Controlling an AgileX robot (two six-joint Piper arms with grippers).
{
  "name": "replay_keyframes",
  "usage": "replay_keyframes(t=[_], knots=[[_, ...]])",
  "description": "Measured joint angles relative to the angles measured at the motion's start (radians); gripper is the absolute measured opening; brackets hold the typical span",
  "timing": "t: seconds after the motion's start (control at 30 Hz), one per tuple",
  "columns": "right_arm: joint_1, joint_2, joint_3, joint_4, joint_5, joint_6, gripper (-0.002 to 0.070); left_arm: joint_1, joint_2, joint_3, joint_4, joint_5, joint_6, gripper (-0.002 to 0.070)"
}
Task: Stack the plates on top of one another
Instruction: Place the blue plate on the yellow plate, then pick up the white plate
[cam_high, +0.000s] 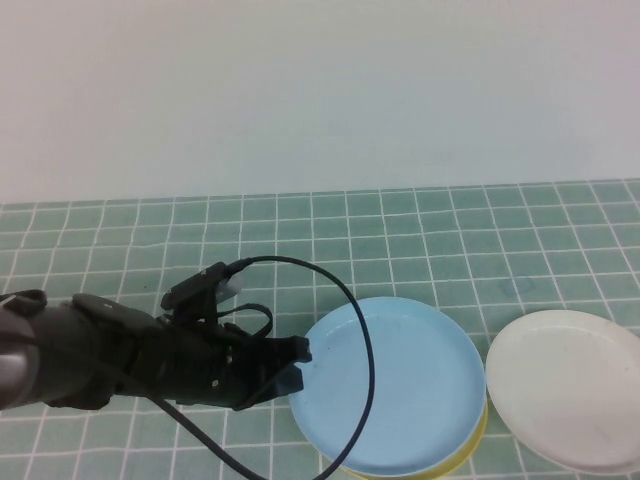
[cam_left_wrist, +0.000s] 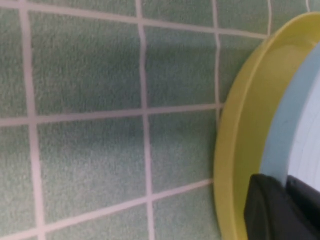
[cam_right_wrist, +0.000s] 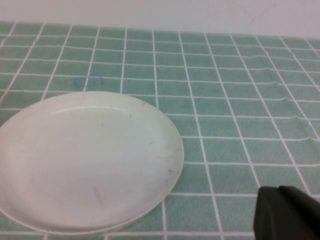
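The light blue plate (cam_high: 395, 385) was held tilted by the left gripper over the yellow plate (cam_high: 470, 447), so that only a thin yellow crescent of rim showed beneath it on the near right side; in the left wrist view the yellow rim (cam_left_wrist: 240, 145) curved just outside the blue rim (cam_left_wrist: 287, 125). Both were round and shallow with low raised rims. The white plate (cam_high: 570, 388), of the same shape, lay flat and upright on the green tiled surface just to the right of the pair, its edge close beside theirs.
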Motion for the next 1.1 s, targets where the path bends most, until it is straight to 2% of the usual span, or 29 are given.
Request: replay_keyframes(t=[0.13, 0.33, 0.4, 0.47, 0.57, 0.67, 0.83, 1.1], knots=[[0.0, 0.0, 0.0, -0.002, 0.0, 0.0, -0.0002, 0.0, 0.002, 0.0, -0.07, 0.0, 0.05, 0.0055], [0.0, 0.0, 0.0, -0.002, 0.0, 0.0, -0.0002, 0.0, 0.002, 0.0, -0.115, 0.01, 0.079, 0.0262], [0.0, 0.0, 0.0, -0.002, 0.0, 0.0, -0.0002, 0.0, 0.002, -0.002, -0.119, 0.015, 0.087, 0.0283], [0.0, 0.0, 0.0, -0.002, 0.0, 0.0, -0.0002, 0.0, -0.005, -0.018, -0.121, 0.035, 0.088, 0.0258], [0.0, 0.0, 0.0, -0.002, 0.0, 0.0, -0.0002, 0.0, -0.04, -0.039, -0.12, 0.062, 0.114, 0.0124], [0.0, 0.0, 0.0, -0.002, 0.0, 0.0, -0.0002, 0.0, -0.097, -0.047, -0.116, 0.054, 0.128, 0.0036], [0.0, 0.0, 0.0, -0.002, 0.0, 0.0, -0.0002, 0.0, -0.233, -0.047, -0.089, 0.016, 0.129, 0.0005], [0.0, 0.0, 0.0, -0.002, 0.0, 0.0, -0.0002, 0.0, -0.487, -0.047, 0.021, -0.019, 0.091, 0.0001]])
